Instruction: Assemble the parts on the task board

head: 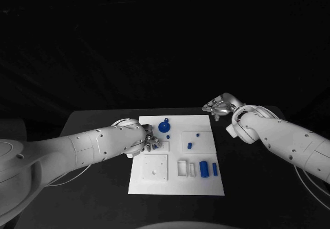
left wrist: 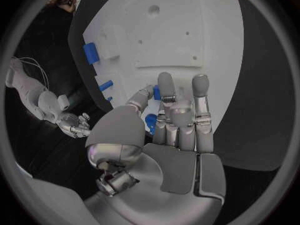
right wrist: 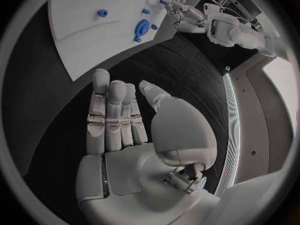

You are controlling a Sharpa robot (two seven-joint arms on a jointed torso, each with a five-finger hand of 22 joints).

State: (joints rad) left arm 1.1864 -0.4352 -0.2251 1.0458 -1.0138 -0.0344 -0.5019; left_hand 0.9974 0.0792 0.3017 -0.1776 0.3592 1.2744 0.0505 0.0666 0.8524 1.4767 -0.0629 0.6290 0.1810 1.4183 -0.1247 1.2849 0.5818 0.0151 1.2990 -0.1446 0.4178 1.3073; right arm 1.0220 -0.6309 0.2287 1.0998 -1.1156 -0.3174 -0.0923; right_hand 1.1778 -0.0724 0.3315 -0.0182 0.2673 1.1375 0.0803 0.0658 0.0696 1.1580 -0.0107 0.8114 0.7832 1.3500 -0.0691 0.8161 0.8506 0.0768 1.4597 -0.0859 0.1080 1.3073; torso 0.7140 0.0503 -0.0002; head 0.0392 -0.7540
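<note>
The white task board (head: pixel 177 183) lies mid-table. A round blue part (head: pixel 165 126) sits near its far edge, with small blue pegs (head: pixel 197 135) beside it and two blue cylinders (head: pixel 203 168) at the near right. My left hand (head: pixel 152 141) hovers over the board's left edge, just short of the round part. Its fingers (left wrist: pixel 200 92) are stretched out and the thumb and a finger pinch a small blue part; blue parts (left wrist: pixel 150 122) show on the board past them. My right hand (head: pixel 220 107) hangs over bare table beyond the board's far right corner, flat and holding nothing (right wrist: pixel 115 115).
A square raised plate (head: pixel 155 168) with small holes fills the board's near left. White rectangular frames (head: pixel 185 169) stand beside the cylinders. Black table (head: pixel 103 119) surrounds the board on all sides.
</note>
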